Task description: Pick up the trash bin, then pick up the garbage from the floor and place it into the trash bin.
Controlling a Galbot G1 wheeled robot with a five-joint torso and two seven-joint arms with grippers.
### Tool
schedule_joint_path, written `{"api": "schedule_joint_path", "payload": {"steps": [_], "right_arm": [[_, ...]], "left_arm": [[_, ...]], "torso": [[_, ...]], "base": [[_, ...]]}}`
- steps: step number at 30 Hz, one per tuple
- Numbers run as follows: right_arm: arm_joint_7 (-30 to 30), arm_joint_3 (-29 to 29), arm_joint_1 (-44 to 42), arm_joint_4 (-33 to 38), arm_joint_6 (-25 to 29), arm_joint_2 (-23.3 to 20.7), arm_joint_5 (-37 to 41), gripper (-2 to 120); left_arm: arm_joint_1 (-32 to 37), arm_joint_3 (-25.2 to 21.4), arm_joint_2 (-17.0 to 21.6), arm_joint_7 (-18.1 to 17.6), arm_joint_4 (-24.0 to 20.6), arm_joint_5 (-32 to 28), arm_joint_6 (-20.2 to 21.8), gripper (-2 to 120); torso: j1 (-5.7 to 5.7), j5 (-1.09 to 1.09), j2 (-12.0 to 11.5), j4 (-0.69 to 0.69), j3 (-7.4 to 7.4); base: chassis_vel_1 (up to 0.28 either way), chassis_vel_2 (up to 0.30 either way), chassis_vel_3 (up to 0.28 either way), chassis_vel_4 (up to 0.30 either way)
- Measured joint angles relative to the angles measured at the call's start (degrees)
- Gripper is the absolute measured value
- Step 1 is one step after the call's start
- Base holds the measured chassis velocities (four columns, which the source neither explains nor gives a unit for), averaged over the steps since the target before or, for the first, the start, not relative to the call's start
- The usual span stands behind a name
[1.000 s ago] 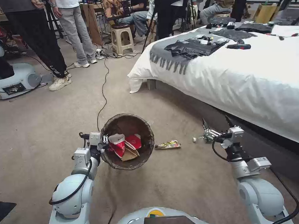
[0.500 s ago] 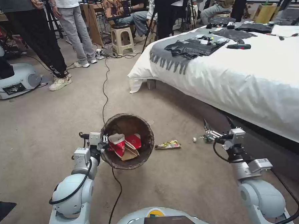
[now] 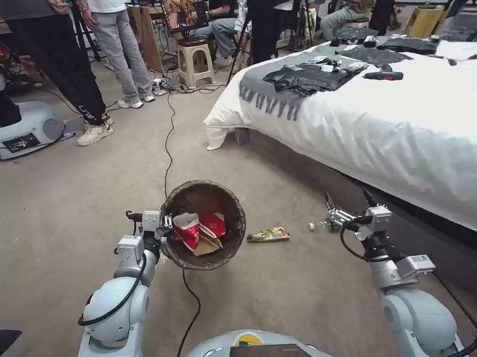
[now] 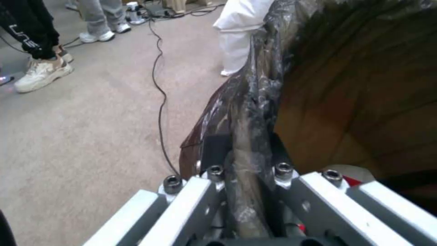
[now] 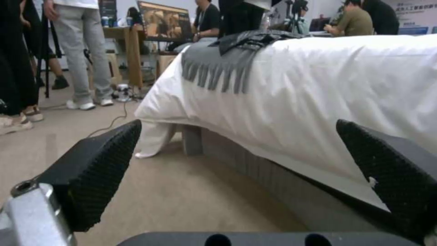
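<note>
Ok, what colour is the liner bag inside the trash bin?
Dark brown, folded over the rim of the trash bin; clearest in the head view.

Even, bright indoor light gives soft shadows under the bed (image 3: 407,137). The head view bends at its edges. Both wrist views are soft, their nearest parts out of focus

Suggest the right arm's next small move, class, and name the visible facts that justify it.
Probably lower the right tool, which is open and empty, toward the small bottle on the carpet just ahead of it. The left tool already holds the trash bin by its rim, cartons inside, while the yellow wrapper lies farther off.
</note>
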Motion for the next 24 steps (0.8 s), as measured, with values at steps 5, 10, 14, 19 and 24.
{"api": "schedule_joint_path", "payload": {"steps": [5,10,14,19,24], "right_arm": [[0.0,-0.2,0.0,0.0,0.0,0.1,-0.2,100],[0.0,-0.2,0.1,0.1,0.0,0.2,-0.4,100],[0.0,-0.2,0.0,0.1,0.0,0.2,-0.4,100],[0.0,-0.2,0.0,0.1,0.0,0.2,-0.5,100],[0.0,-0.2,-0.1,0.2,0.0,0.3,-0.6,100]], "left_arm": [[0.0,-0.1,0.0,0.0,-0.1,0.0,0.0,3],[0.0,-0.2,0.0,0.0,-0.1,-0.1,0.0,3],[0.0,-0.2,0.1,0.0,-0.1,-0.1,0.0,3],[0.0,-0.2,0.1,0.1,-0.1,-0.1,-0.1,3],[0.0,-0.2,0.1,0.1,-0.2,-0.2,-0.1,3]], "torso": [[0.00,0.00,0.0,0.01,0.00],[0.00,0.00,0.0,0.01,0.00],[0.00,0.00,0.0,0.00,0.00],[0.00,0.00,0.0,0.01,0.00],[0.00,0.00,0.0,0.00,0.00]], "base": [[-0.089,0.095,0.100,-0.089],[-0.074,0.092,0.087,-0.079],[-0.083,0.063,0.075,-0.080],[-0.079,0.072,0.088,-0.062],[-0.076,0.064,0.074,-0.077]]}}
